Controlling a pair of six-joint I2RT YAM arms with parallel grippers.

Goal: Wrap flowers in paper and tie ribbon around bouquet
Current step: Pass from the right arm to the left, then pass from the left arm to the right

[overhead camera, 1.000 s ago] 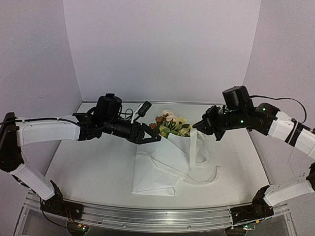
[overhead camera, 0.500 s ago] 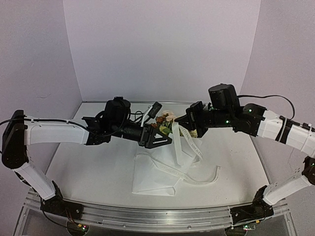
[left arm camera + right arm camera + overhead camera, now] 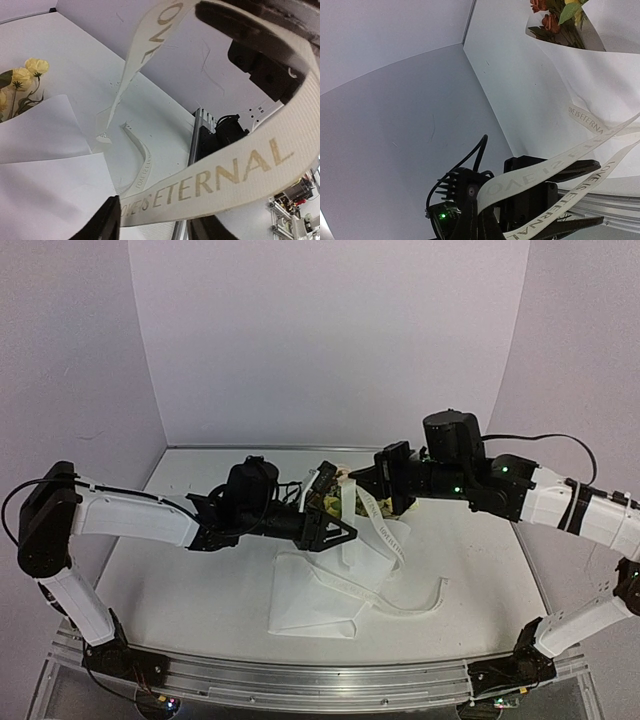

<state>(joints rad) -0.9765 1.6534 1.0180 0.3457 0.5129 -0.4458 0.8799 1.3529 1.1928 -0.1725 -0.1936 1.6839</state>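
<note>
The bouquet lies at mid-table, a folded white paper [image 3: 310, 605] [image 3: 45, 175] [image 3: 590, 85] with the flowers [image 3: 330, 502] [image 3: 27, 70] [image 3: 555, 15] poking out of its far end. My right gripper [image 3: 350, 479] [image 3: 482, 200] hangs above the blooms, shut on the cream ribbon [image 3: 350, 525] [image 3: 225, 175] [image 3: 545, 167], which is printed LOVE IS ETERNAL. From it two strands hang down onto the paper. My left gripper [image 3: 340, 532] [image 3: 155, 220] reaches in from the left just below. Its jaws are apart, and one ribbon strand crosses the gap between them.
A loose tail of ribbon [image 3: 420, 605] curls on the table right of the paper. An aluminium rail [image 3: 320, 680] runs along the near edge, and white walls close the table's back and sides. The two arms nearly meet over the bouquet.
The right gripper carried the ribbon leftward over the flowers. The left gripper moved right and slightly nearer, coming around a hanging strand, and its jaws narrowed.
</note>
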